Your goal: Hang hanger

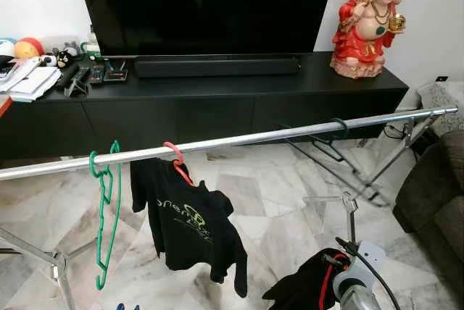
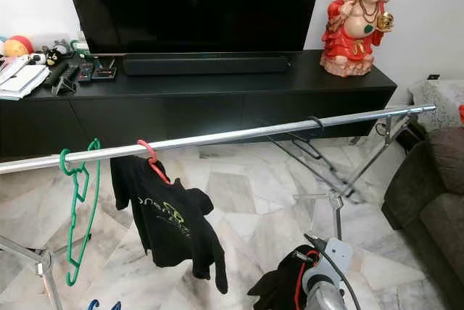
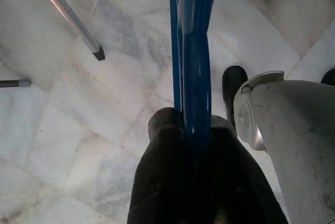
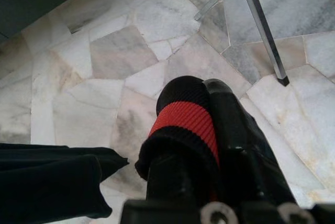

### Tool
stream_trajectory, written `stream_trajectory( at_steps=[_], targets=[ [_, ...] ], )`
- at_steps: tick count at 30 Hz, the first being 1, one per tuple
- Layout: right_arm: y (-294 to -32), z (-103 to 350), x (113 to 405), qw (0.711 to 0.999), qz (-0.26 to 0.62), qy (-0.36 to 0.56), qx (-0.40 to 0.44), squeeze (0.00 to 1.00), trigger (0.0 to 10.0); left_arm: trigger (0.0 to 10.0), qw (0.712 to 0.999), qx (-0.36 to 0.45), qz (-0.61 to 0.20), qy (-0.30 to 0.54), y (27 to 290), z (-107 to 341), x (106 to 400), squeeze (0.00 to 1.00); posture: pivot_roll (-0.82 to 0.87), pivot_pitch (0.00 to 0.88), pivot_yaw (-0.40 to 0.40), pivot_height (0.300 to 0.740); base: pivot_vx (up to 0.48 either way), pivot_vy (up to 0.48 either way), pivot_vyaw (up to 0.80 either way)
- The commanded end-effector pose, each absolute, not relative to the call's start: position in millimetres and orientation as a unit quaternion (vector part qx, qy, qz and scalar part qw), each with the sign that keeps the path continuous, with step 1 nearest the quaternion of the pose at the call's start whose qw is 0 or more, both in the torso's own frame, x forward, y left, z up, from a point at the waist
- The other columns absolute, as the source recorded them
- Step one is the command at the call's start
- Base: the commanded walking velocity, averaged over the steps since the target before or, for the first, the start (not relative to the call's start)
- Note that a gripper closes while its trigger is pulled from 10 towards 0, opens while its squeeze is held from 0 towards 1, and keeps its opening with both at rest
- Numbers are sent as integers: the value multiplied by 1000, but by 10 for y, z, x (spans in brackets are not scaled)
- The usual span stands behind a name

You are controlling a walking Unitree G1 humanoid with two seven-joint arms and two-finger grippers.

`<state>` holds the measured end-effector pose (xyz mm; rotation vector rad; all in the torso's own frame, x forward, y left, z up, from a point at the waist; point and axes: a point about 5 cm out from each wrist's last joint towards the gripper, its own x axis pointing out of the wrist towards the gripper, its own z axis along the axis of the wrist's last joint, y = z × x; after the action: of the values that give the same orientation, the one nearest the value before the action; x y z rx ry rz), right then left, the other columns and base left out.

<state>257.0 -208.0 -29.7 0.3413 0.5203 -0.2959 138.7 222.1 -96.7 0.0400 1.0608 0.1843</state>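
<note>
My left gripper (image 3: 196, 145) hangs low over the floor, clenched on a blue hanger (image 3: 194, 56). My right gripper (image 4: 209, 130) sits low at lower right, fingers clamped on a black garment cuff with a red band (image 4: 183, 122). The floor (image 1: 275, 194) is polished marble in irregular slabs. A shiny metal rail (image 1: 290, 135) spans the room, carrying a green hanger (image 1: 107, 208), a red hanger (image 1: 176, 158) bearing a black shirt (image 1: 190, 227), and a dark hanger (image 1: 330, 140). Behind stands a black TV cabinet (image 1: 217, 103).
</note>
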Motion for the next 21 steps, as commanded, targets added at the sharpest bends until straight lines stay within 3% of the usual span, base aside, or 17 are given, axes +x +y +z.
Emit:
stream_trajectory(
  at_steps=[1,11,21],
  targets=[
    [-2121,-275,2586,942,-153,249,167,0,10000,10000,857,19,82,508,2216,-977,1361,0,-26,47,3,740,0,0,0],
    [-2116,-275,2584,942,-152,248,166,0,10000,10000,861,14,85,501,2247,-963,1373,0,-27,48,3,740,0,0,0],
    [-2107,-272,2590,944,-146,249,158,0,10000,10000,864,11,84,496,2227,-958,1395,0,-29,48,4,740,-252,0,0]
  ],
)
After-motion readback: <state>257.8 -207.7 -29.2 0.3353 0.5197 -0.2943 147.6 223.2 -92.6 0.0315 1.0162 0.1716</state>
